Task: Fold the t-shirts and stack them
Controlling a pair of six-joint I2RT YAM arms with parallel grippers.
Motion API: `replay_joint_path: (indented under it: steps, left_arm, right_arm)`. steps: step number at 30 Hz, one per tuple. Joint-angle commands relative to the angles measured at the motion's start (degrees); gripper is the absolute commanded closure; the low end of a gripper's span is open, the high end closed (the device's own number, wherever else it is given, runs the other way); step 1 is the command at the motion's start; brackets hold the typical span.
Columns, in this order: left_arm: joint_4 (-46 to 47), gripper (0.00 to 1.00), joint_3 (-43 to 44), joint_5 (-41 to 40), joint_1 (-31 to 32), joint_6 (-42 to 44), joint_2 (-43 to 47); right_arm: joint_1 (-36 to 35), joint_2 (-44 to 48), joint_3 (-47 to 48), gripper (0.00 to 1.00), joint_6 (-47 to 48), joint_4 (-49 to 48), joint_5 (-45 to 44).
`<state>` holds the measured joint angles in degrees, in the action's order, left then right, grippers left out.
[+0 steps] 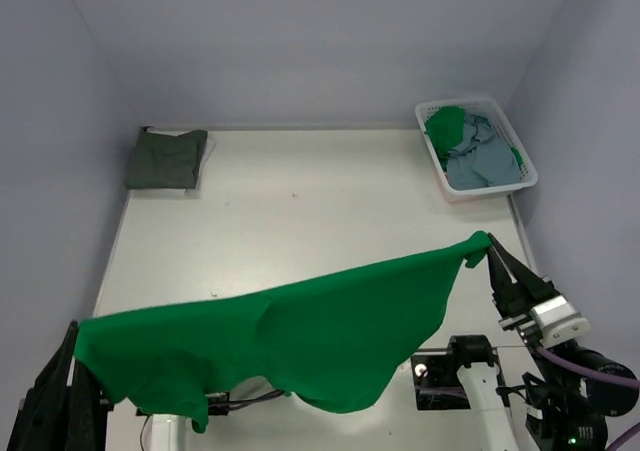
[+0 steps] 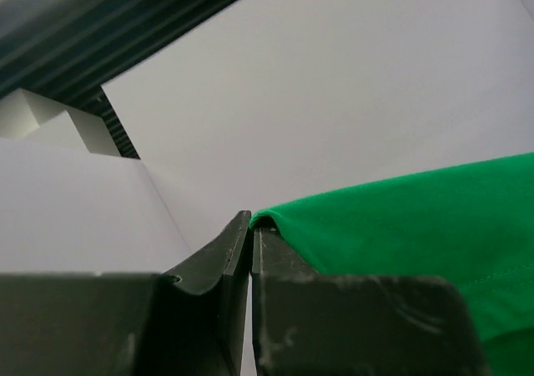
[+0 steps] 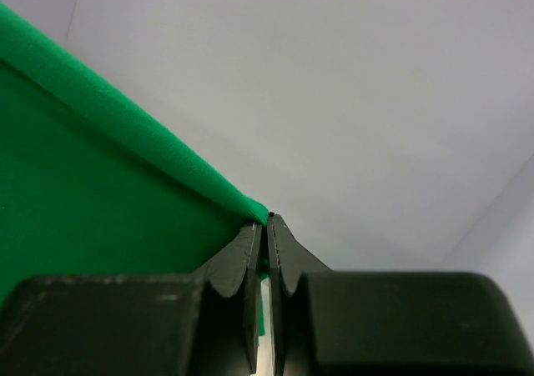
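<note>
So the green shirt (image 1: 300,341) is up in the air, stretched between both arms over the near edge of the table (image 1: 300,211). The left gripper (image 2: 250,226) has its jaws pressed together on 1 corner of the cloth, and the right gripper (image 3: 267,222) is clamped on the opposite corner. Each pinch looks like it has only a tiny bit of fabric right at the fingertips.

That's my main worry. With so little cloth in each pinch, a quick pull apart or a fast swing forward could probably tug a corner loose, and then the whole shirt flops into a heap.

2nd thing: the middle sags only a little, but the lower part hangs down over the arm bases (image 1: 470,356). If it gets lowered from here without moving out over the table first, I'd guess it snags there or lands bunched.

Also, the left corner sits higher than the right, so it could land skewed and wrinkled.

1 dark shirt (image 1: 167,159) lies folded at the far left corner. The basket (image 1: 437,166) at the far right holds a blue shirt (image 1: 480,161) and some more green cloth.
</note>
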<state>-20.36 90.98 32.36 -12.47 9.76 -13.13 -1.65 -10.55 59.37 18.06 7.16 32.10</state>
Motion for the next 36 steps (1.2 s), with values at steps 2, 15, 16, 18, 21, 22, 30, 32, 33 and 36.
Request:
replay_joint_path:
  steps: [2, 15, 16, 18, 21, 22, 30, 32, 33, 36]
  left_arm:
    - [8.05, 1.00, -5.27, -3.53, -0.45, -0.27, -9.72]
    - [25.88, 1.00, -19.34, -3.88, -0.36, 2.54, -28.86]
    - [27.03, 1.00, -19.96, -3.80, -0.45, 2.81, -30.10]
    - [29.75, 1.00, -21.10, -3.10, -0.89, 2.90, -33.71]
    - [30.12, 1.00, -21.02, -2.30, -1.50, 3.60, -38.81]
    - [30.12, 1.00, -21.02, -2.21, -1.59, 3.86, -39.95]
    - [31.96, 1.00, -24.18, -0.98, -2.21, 1.49, -46.64]
    - [31.44, 1.00, -24.45, -0.89, -2.03, 1.23, -46.99]
    - [30.74, 1.00, -24.62, -0.98, -2.12, 1.14, -47.43]
    - [30.12, 1.00, -25.41, -1.07, -1.68, -0.08, -47.87]
  right_arm:
    - [1.21, -6.06, -2.77, 1.00, 0.47, -8.37, -2.21]
    - [1.12, -23.72, -11.38, 1.00, 4.26, -20.33, -3.88]
    - [1.04, -26.69, -11.56, 1.00, 4.35, -21.91, -3.88]
    - [1.21, -28.99, -13.31, 1.00, 4.35, -25.76, -3.89]
    - [1.39, -32.86, -15.68, 1.00, 5.92, -29.03, -3.18]
    - [1.39, -33.57, -16.30, 1.00, 6.54, -29.65, -3.27]
    - [1.39, -45.60, -12.72, 1.00, 5.59, -26.32, -4.32]
    - [1.30, -49.37, -11.04, 1.00, 4.44, -24.92, -4.58]
    - [0.95, -50.53, -9.73, 1.00, 3.22, -24.74, -4.59]
    - [-3.08, -54.75, -7.87, 1.00, 3.03, -21.66, -6.69]
